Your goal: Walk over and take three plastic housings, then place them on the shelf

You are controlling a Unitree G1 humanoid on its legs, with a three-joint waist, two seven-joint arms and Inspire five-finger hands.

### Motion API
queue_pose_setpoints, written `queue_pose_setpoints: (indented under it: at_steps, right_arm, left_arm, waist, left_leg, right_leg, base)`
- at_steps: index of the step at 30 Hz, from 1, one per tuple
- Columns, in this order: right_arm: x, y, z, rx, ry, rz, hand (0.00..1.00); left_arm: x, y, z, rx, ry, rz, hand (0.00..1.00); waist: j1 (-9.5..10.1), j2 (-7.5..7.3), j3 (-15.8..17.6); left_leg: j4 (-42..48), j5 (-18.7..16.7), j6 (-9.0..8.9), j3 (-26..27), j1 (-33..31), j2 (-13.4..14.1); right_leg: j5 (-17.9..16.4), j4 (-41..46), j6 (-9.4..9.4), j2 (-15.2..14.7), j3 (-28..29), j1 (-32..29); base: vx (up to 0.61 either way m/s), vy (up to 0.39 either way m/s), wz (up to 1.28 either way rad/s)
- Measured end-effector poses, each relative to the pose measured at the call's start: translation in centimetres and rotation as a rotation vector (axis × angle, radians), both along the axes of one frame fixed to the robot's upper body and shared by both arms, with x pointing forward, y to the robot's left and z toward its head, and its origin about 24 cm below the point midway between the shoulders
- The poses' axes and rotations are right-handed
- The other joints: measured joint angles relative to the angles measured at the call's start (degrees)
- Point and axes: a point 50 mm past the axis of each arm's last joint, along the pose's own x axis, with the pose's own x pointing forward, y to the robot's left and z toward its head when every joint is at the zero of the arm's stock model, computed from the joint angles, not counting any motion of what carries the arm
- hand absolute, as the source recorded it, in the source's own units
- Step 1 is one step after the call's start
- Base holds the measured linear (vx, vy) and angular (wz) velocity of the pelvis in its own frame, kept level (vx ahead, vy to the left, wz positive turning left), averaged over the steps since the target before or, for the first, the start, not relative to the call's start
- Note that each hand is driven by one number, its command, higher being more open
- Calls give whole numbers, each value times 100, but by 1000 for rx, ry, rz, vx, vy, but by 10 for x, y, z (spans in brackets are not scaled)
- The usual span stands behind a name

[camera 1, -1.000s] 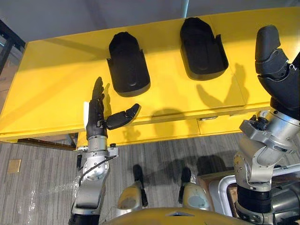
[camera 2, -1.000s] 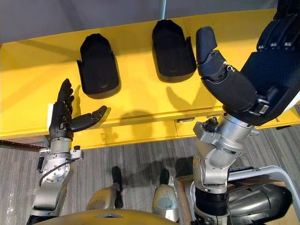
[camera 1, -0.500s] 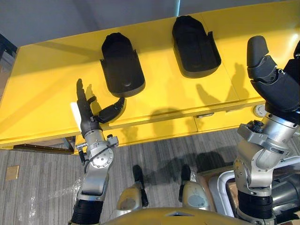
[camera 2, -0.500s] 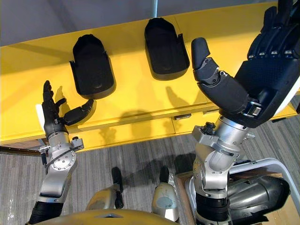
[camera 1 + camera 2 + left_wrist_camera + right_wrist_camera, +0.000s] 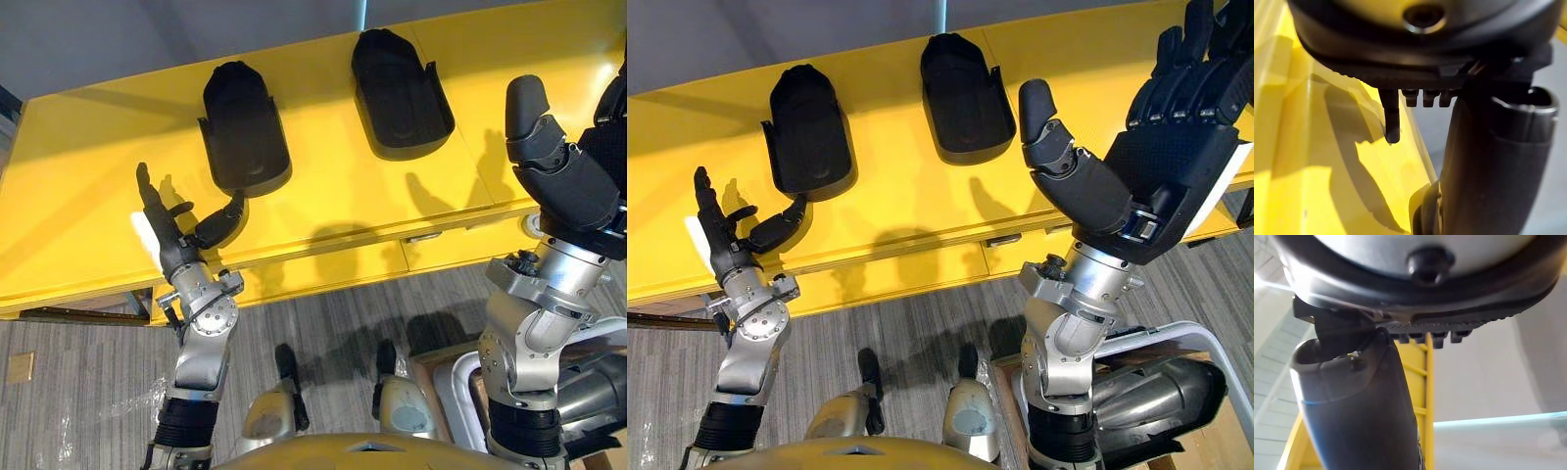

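Grey plank floor (image 5: 78,382) lies below both arms. By the right arm's base, a white-framed bin (image 5: 1200,331) holds a dark rounded thing (image 5: 1161,401) that I cannot identify. The left robot hand (image 5: 176,250) hovers at the near edge of the yellow surface (image 5: 78,206), one finger bent in toward the thumb, the others straight, thumb spread, holding nothing. The right robot hand (image 5: 1161,171) is raised, spread wide and empty. Just beyond the left robot hand's thumb lies one black housing (image 5: 243,132). A second housing (image 5: 397,83) lies farther off, between the two hands. A grey wall (image 5: 98,39) stands behind.
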Motion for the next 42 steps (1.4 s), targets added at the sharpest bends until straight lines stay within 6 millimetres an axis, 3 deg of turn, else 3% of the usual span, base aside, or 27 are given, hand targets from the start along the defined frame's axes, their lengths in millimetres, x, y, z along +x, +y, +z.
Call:
queue_pose_setpoints:
  at_steps: [12, 20, 23, 25, 28, 32, 37, 42]
  right_arm:
    - [1, 1, -1, 30, 7, 35, 100]
    - [1, 1, -1, 39, 3, 36, 100]
    - [-7, 2, 0, 76, -13, 33, 100]
    - [-15, 1, -3, 96, -11, 22, 100]
    - [-16, 2, -4, 92, -5, 26, 100]
    - [-18, 1, -9, 76, 23, 18, 100]
    - [-16, -7, -24, -36, 188, -127, 100]
    - [4, -30, -71, -143, 587, -284, 100]
  left_arm:
    - [6, 11, 5, -21, -28, 83, 100]
    - [5, 15, 7, -45, -57, 39, 100]
    - [-14, 12, 6, -120, -84, -97, 100]
    - [-38, -1, 6, -176, -99, -288, 100]
    - [-54, -19, 9, -233, -117, -524, 100]
    - [-68, -22, 17, -267, -186, -654, 100]
    - [-74, 0, 33, -237, -293, -587, 100]
    - [-80, 9, 32, -240, -312, -576, 100]
  waist:
    - [-18, -69, 55]
    - [-16, -126, 99]
    - [-9, -126, 100]
    - [17, -127, 101]
    - [46, -131, 103]
    - [35, -127, 99]
    - [27, -68, 23]
    - [148, -78, -193]
  left_leg:
    - [1, -44, -5, 76, 30, -13]
    - [0, -54, -2, 64, 47, -20]
    - [0, -84, -4, 32, 47, -23]
    - [1, -103, 0, -47, 53, -26]
    - [1, -120, -6, -62, 114, -25]
    - [0, -185, -30, -50, 314, -21]
    - [-2, -191, -28, -92, 365, -18]
    - [-5, -191, -28, -140, 438, -18]
  right_leg:
    - [8, -49, 14, -5, 63, 12]
    - [6, -61, 16, -11, 52, 44]
    - [6, -107, 17, -16, 11, 89]
    - [5, -164, 18, -28, -79, 171]
    - [4, -197, 19, -32, -95, 259]
    - [-3, -300, 22, -11, -103, 494]
    - [-3, -364, 22, -3, -177, 617]
    - [-4, -405, 23, -19, -237, 745]
  base:
    - [17, 5, -3]
    - [0, 0, 0]
    - [17, 7, 7]
    - [42, 6, 16]
    - [24, 4, 5]
    - [15, 2, -3]
    - [9, -2, 4]
    - [11, 0, 5]
